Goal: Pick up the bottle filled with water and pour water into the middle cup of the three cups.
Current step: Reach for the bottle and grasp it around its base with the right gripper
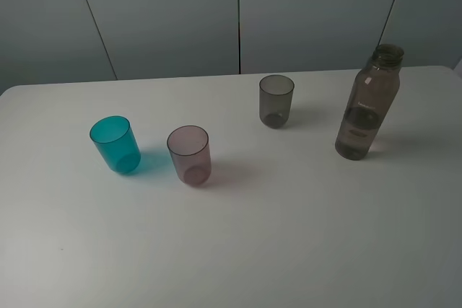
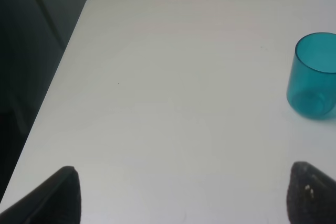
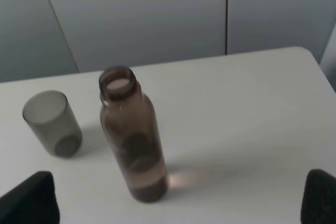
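Note:
The smoky brown-pink bottle [image 1: 368, 106] stands upright and capless at the table's right, with some water in its lower part. Three cups stand in a loose row: a teal cup [image 1: 115, 144] at the left, the pinkish-mauve middle cup [image 1: 189, 154], and a smoky grey cup [image 1: 276, 100] farther back. Neither arm shows in the high view. In the right wrist view my right gripper [image 3: 176, 198] is open, the bottle [image 3: 131, 135] a little ahead of it and the grey cup [image 3: 51, 123] beside the bottle. My left gripper [image 2: 184, 195] is open over bare table, the teal cup [image 2: 313, 74] off to one side.
The white table [image 1: 289, 236] has rounded corners; its left edge [image 2: 58, 77] shows in the left wrist view, with a dark drop beyond it. Grey wall panels [image 1: 238, 12] stand close behind the table's back edge.

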Robot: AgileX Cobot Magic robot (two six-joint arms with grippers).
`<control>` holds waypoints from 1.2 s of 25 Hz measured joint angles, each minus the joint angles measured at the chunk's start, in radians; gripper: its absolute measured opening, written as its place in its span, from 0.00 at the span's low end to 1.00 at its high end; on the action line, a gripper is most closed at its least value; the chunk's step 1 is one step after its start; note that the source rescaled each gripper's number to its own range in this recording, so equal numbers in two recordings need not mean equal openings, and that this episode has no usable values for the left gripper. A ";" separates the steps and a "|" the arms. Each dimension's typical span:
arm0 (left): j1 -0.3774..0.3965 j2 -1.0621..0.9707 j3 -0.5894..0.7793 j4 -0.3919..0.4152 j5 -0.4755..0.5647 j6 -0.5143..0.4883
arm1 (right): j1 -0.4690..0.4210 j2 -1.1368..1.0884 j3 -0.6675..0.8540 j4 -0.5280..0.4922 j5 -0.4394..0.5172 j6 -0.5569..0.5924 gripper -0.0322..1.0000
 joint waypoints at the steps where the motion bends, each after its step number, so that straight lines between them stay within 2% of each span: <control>1: 0.000 0.000 0.000 0.000 0.000 0.000 | 0.000 0.033 -0.008 0.024 -0.036 -0.020 1.00; 6: 0.000 0.000 0.000 0.000 0.000 0.000 | 0.000 0.177 0.007 0.120 -0.138 -0.131 1.00; 12: 0.000 0.000 0.000 0.000 0.000 0.000 | 0.000 0.231 0.169 0.125 -0.303 -0.164 1.00; 15: 0.000 0.000 0.000 0.000 0.000 0.000 | 0.010 0.233 0.256 0.127 -0.353 -0.172 1.00; 20: 0.000 0.000 0.000 0.000 0.000 0.000 | 0.119 0.246 0.342 0.125 -0.439 -0.198 1.00; 25: 0.000 0.000 0.000 0.000 0.000 0.000 | 0.254 0.359 0.362 0.125 -0.538 -0.203 1.00; 30: 0.000 0.000 0.000 0.000 0.000 0.000 | 0.304 0.532 0.362 0.125 -0.671 -0.200 1.00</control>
